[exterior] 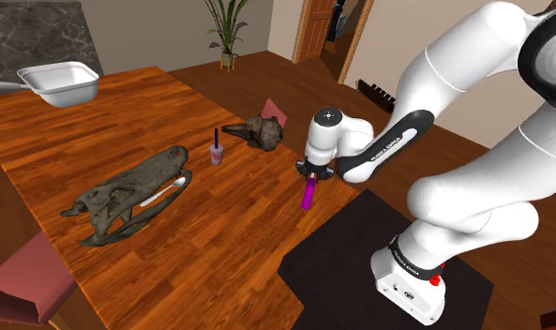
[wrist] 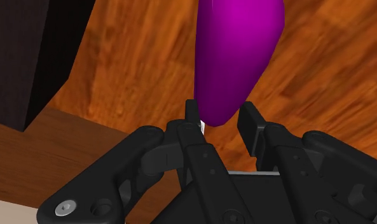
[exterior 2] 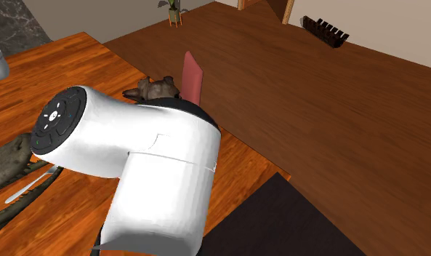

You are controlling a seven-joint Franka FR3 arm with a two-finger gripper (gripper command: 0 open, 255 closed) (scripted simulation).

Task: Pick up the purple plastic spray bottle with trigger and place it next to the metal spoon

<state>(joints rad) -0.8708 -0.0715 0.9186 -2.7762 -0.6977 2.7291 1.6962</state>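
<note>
While tool clasps purple bottle, wooden table below

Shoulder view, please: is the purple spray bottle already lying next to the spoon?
No; the purple spray bottle hangs in the gripper, far from the spoon lying at the dark skull.

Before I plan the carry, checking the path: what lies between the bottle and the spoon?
Bare table between bottle and spoon, in the shoulder view.
</note>
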